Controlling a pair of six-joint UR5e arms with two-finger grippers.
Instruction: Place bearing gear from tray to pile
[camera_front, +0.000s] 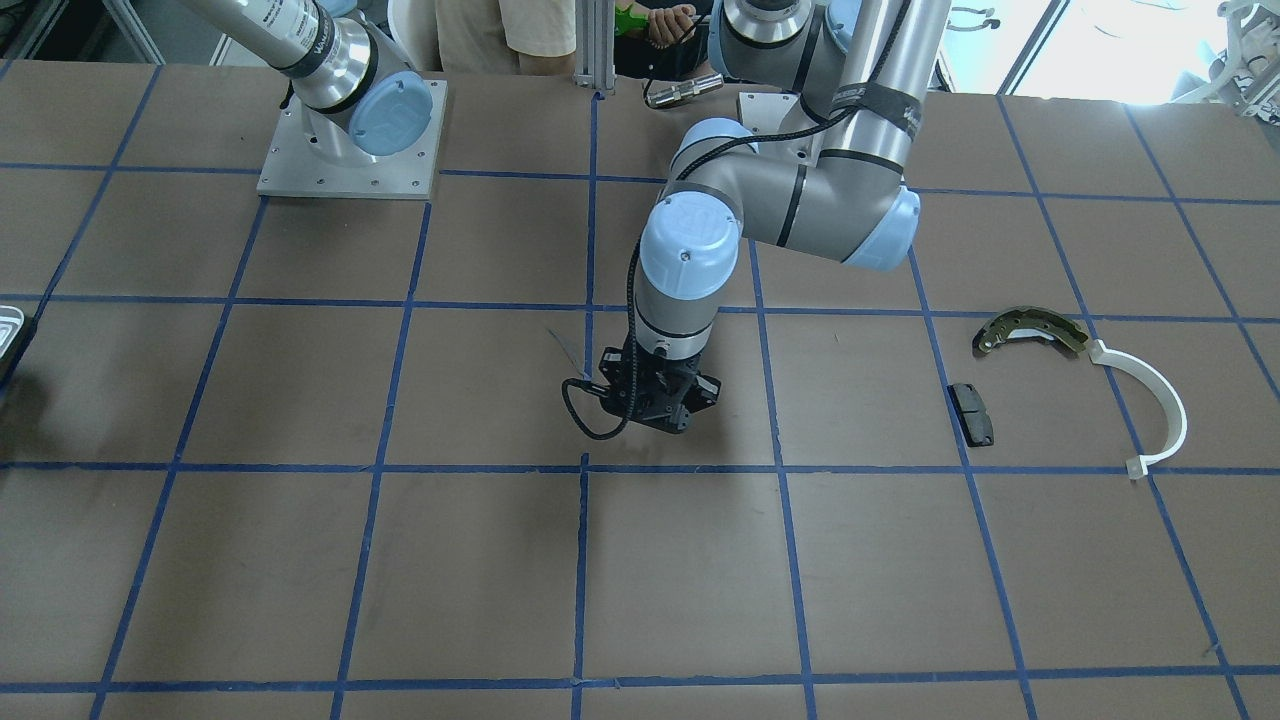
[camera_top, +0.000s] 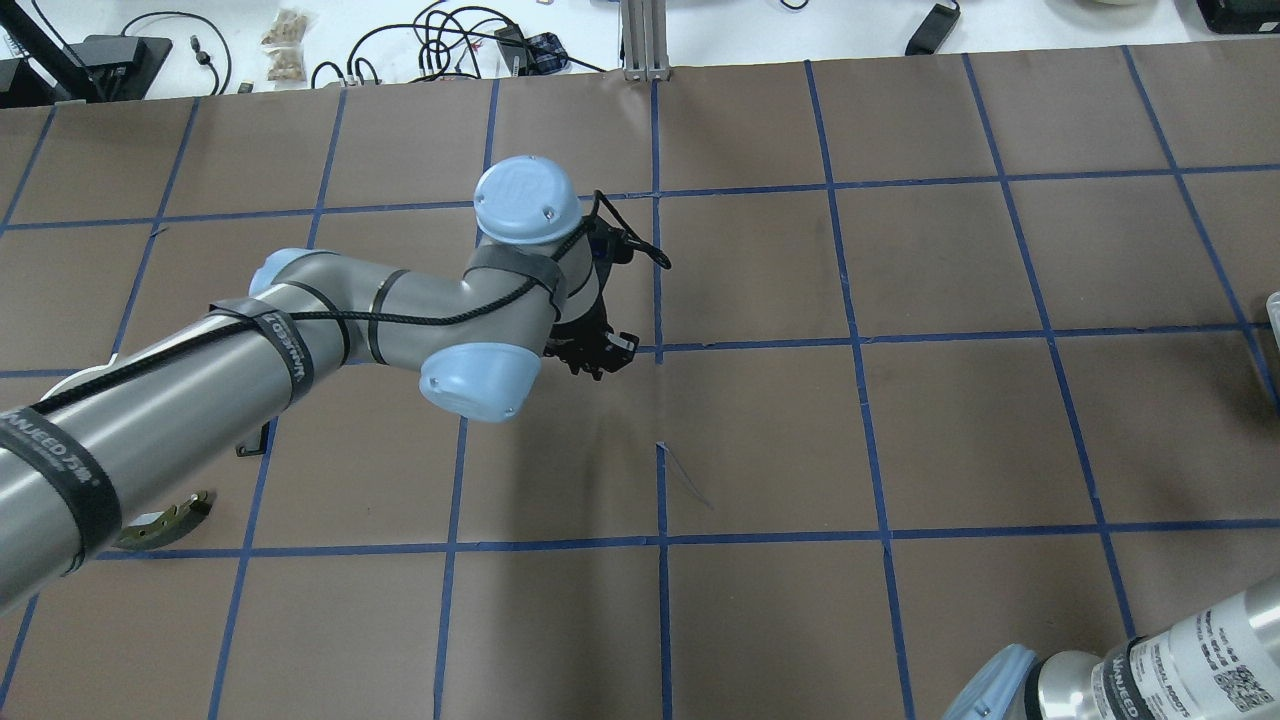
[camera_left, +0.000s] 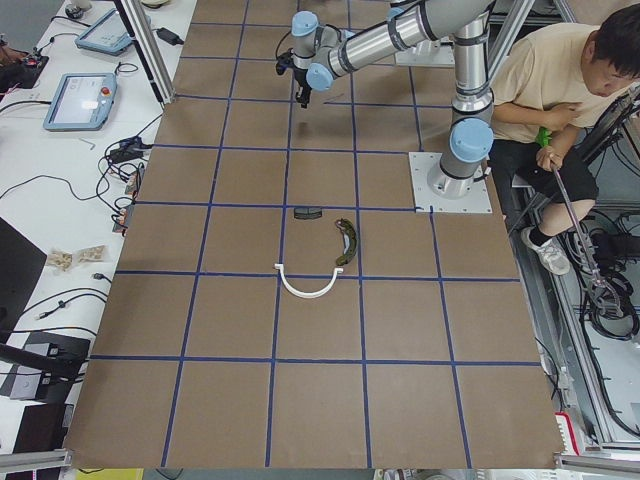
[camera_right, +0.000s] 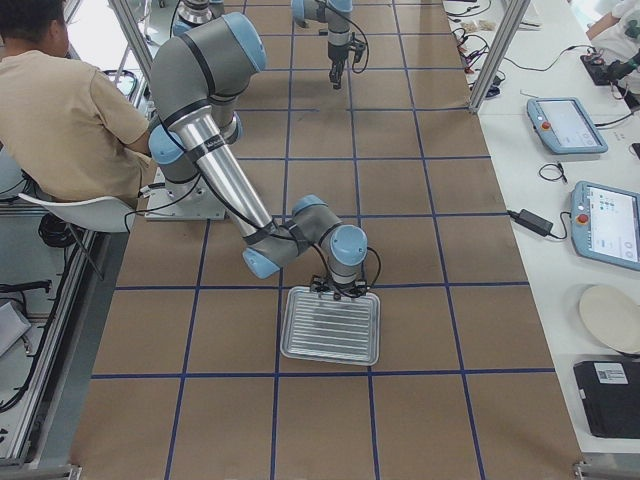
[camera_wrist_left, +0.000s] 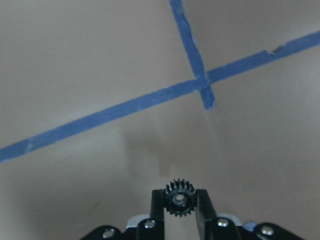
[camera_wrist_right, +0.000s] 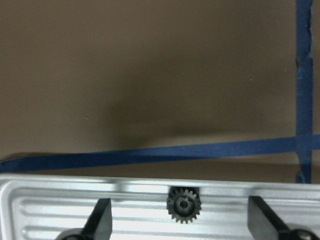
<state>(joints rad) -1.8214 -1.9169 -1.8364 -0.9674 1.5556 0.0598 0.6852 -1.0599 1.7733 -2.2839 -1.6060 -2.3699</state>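
Sitting pinched inside the left end effector (camera_wrist_left: 180, 196): the bearing gear (camera_wrist_left: 180, 200).

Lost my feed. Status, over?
Left tool shut on gear, mid-table, short of pile. Right tool open over second gear in tray. Nothing seen blocking.

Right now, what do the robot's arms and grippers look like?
The left arm and right arm are silver tubes with grey joints and pale blue round caps. A black cable runs along the left arm under black straps with white lettering. The left gripper and right gripper have black fingers.
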